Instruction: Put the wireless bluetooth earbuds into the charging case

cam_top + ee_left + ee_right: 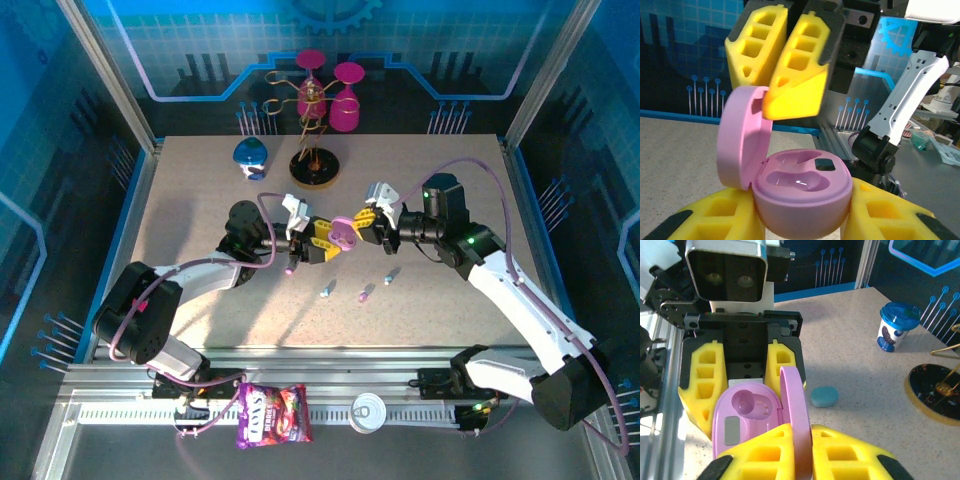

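Note:
A pink charging case (800, 200) is held above the table with its lid (742, 137) swung open and both wells empty. My left gripper (805, 222) is shut on the case's base (343, 233). My right gripper (802, 452) is shut on the upright lid (796, 405), its yellow fingers (795, 75) pinching the lid's top edge. The two grippers meet at mid-table, left (322, 243) and right (362, 222). On the table in front of them lie a pale blue earbud (326, 291), a pink-purple earbud (364, 295) and another pale blue earbud (390, 276).
A shut blue case (824, 396) lies on the table beside the grippers. A blue-lidded cup (250, 155) and a wire stand with pink glasses (316, 165) stand at the back. A candy bag (272, 415) and a can (368, 412) sit on the front rail.

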`<state>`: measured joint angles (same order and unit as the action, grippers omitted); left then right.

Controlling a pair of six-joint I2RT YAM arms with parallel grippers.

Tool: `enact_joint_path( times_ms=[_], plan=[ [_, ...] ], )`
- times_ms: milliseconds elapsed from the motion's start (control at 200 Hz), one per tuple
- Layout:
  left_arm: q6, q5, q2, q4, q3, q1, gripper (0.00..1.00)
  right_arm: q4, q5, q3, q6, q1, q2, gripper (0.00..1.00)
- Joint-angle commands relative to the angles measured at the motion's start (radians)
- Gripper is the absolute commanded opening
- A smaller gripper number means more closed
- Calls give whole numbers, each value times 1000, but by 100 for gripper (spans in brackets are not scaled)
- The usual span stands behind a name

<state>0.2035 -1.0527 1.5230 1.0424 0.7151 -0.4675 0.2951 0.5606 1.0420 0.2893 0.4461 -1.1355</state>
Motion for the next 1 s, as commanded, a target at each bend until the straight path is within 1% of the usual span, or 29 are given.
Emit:
enact_joint_path(
  times_ms=[0,50,200,235,260,365,520,610,645,760,876,996],
  plan=[
    [19,-20,-8,69,1,-6,19,21,11,4,20,18,-6,5],
    [22,-20,-5,74,1,-6,19,24,10,5,23,20,-3,0],
    [25,-13,-3,82,-2,-6,21,27,-2,5,27,26,3,0],
    [27,-12,-3,82,-2,-6,25,25,-7,3,27,26,6,0],
    [27,-12,-3,82,-2,-6,30,23,-12,4,27,27,10,0],
    [30,-9,-2,83,-3,-6,41,5,-61,-3,24,36,18,0],
    [40,3,-3,87,-4,-6,52,-11,-155,-2,32,59,20,0],
    [38,9,-6,88,-6,-6,60,-27,-181,-4,31,66,20,0],
    [36,11,-7,88,-8,-6,62,-34,-188,-7,27,65,22,0],
    [31,16,-4,86,-8,-6,62,-48,-193,-9,19,67,23,0],
    [30,15,-1,82,-8,-6,54,-50,-187,-11,18,68,25,0],
    [27,17,-1,74,-6,-6,49,-55,-174,-16,15,68,29,0]
  ],
)
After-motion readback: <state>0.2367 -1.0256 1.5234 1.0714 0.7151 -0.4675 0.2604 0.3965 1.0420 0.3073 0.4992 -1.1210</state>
